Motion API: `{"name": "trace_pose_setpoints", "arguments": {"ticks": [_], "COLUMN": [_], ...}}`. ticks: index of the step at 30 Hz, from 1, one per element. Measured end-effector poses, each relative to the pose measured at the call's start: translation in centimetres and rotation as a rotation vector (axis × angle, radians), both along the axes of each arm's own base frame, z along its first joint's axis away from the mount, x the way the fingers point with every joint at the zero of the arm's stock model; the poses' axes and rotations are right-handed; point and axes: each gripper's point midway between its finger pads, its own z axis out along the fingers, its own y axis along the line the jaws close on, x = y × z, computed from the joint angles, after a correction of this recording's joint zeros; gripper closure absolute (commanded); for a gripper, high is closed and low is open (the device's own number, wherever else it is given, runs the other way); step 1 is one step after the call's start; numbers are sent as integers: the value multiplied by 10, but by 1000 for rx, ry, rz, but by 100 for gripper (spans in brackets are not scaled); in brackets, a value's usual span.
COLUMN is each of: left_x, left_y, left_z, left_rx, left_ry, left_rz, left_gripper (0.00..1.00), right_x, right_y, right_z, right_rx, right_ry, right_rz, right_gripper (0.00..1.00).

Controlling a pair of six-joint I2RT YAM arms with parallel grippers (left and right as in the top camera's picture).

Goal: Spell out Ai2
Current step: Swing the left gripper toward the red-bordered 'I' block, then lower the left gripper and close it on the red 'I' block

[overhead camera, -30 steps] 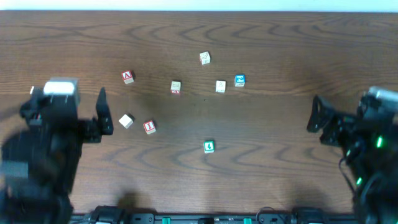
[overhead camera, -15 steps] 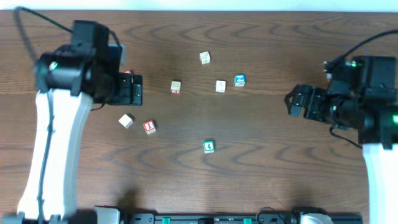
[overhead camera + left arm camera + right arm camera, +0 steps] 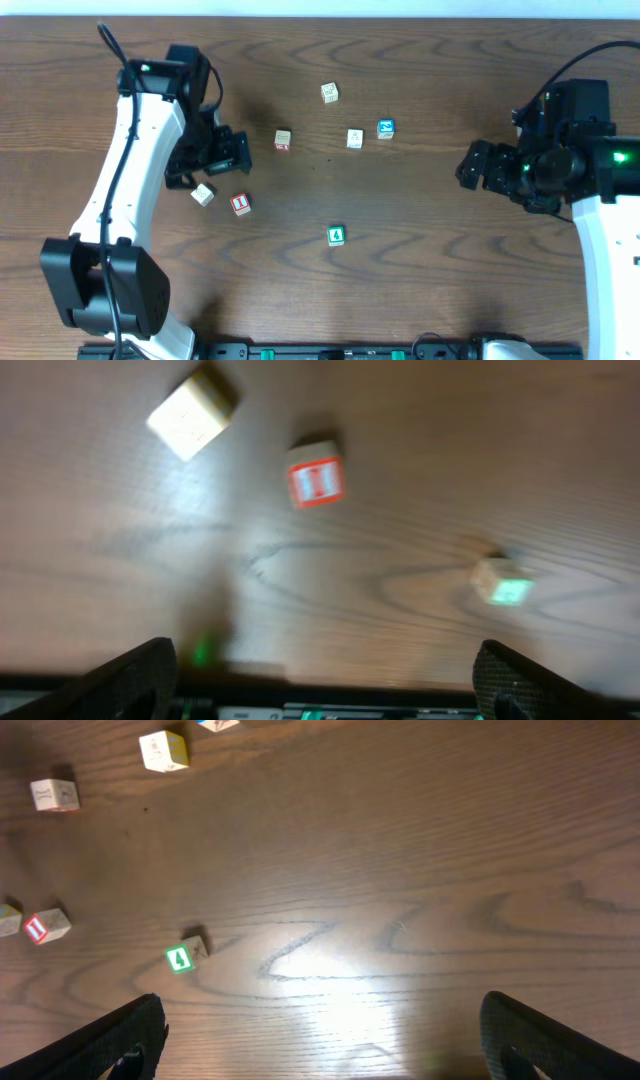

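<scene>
Small letter and number blocks lie scattered on the wooden table. A red I block [image 3: 240,204] lies next to a plain block [image 3: 203,194]; both show in the left wrist view, the I block [image 3: 316,481] and the plain block [image 3: 192,422]. A green 4 block [image 3: 336,236] lies mid-table and shows in the right wrist view [image 3: 180,958]. A blue block [image 3: 385,129] and three pale blocks [image 3: 355,138], [image 3: 330,93], [image 3: 283,140] lie further back. My left gripper [image 3: 228,152] hovers open and empty above the I block. My right gripper [image 3: 478,166] is open and empty at the right. No red A block is visible.
The left arm [image 3: 140,150] arches over the table's left side and covers part of it. The table's front edge and a black rail [image 3: 330,705] run along the bottom of the left wrist view. Bare wood [image 3: 420,230] lies between the green block and the right gripper.
The left arm has swung forward over the spot where a red A block lay, so the block is hidden. The right arm has shifted only slightly. No block has moved.
</scene>
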Motion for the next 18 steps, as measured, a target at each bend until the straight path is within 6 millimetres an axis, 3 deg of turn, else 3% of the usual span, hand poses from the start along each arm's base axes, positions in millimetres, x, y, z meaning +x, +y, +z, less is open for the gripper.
{"name": "trace_pose_setpoints", "arguments": {"ticks": [3,6,13,18], "left_x": [-16,-22,-19,-48], "left_y": [5,-2,-40,-56], "left_z": [-16,-25,-58,-59], "left_rx": [58,83,127,167], "left_ry": [73,90,-9,-83], "left_rz": [40,17,-59,-110], "left_gripper": [5,5,4,5], "right_x": [-1,-3,-9,-16], "right_y": [-1,-2,-5,-10], "right_z": [-1,-1,-3,-6], "right_rx": [-6,-11,-28,-58], "right_ry": [5,12,38,67], "right_rz": [-2,-3,-7,-13], "right_gripper": [1,1,1,1]}}
